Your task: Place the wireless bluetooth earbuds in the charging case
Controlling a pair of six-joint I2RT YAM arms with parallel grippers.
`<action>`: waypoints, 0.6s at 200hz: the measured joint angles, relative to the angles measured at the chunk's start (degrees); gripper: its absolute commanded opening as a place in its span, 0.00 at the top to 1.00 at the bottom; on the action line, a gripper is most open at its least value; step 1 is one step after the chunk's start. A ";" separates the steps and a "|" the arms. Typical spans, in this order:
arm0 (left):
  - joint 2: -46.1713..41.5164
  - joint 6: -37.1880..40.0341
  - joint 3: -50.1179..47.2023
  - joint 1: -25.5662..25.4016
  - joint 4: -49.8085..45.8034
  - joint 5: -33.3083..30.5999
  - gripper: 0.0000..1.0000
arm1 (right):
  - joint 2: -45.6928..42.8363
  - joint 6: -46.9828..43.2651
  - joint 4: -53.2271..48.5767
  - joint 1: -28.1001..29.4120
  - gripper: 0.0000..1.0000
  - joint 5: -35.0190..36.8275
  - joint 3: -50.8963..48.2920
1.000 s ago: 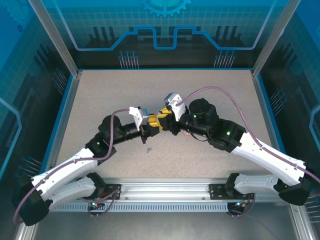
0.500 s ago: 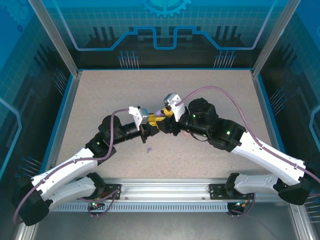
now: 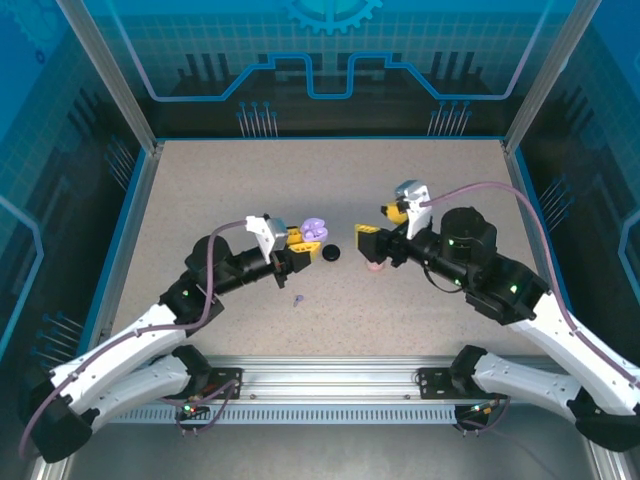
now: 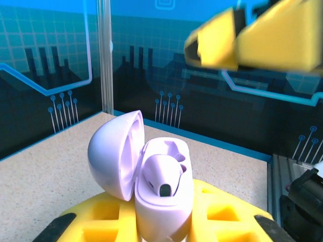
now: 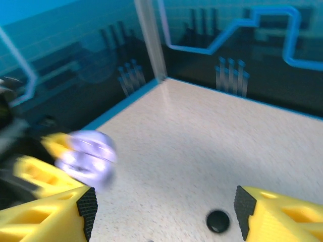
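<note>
Left gripper (image 3: 303, 243) grips the open lilac case (image 4: 161, 201), its lid (image 4: 113, 151) swung aside and a seated earbud (image 4: 162, 177) in one socket. Right of the case, the right gripper (image 3: 379, 222) hangs with jaws spread and nothing between them. One bud appears done. A loose earbud (image 3: 297, 298) lies on the desk (image 3: 200, 190) just in front of the case, so the next move likely calls for a fine pinch there. The left wrist view reveals the filled socket. The overhead view adds the loose bud, a black disc (image 3: 331, 253) and a pink object (image 3: 373, 266) beyond the case.
</note>
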 measured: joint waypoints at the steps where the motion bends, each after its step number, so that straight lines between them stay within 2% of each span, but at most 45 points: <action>1: -0.13 0.02 0.00 0.00 -0.07 -0.02 0.95 | -0.15 0.28 -0.02 -0.22 0.26 0.22 -0.44; 32: -4.68 1.14 0.00 0.00 -2.64 -1.09 0.95 | 0.92 6.29 0.04 -1.75 0.28 1.31 -10.60; 63: -7.80 1.46 0.00 0.00 -5.22 -1.49 0.95 | 10.82 10.82 4.00 0.50 0.28 0.74 -19.23; 93: -9.20 1.40 0.68 0.00 -7.41 -1.46 0.95 | 22.93 12.07 9.25 5.64 0.27 0.83 -19.41; 120: -9.90 1.36 1.90 0.00 -8.07 -1.46 0.95 | 34.18 12.04 13.44 8.98 0.25 0.72 -15.52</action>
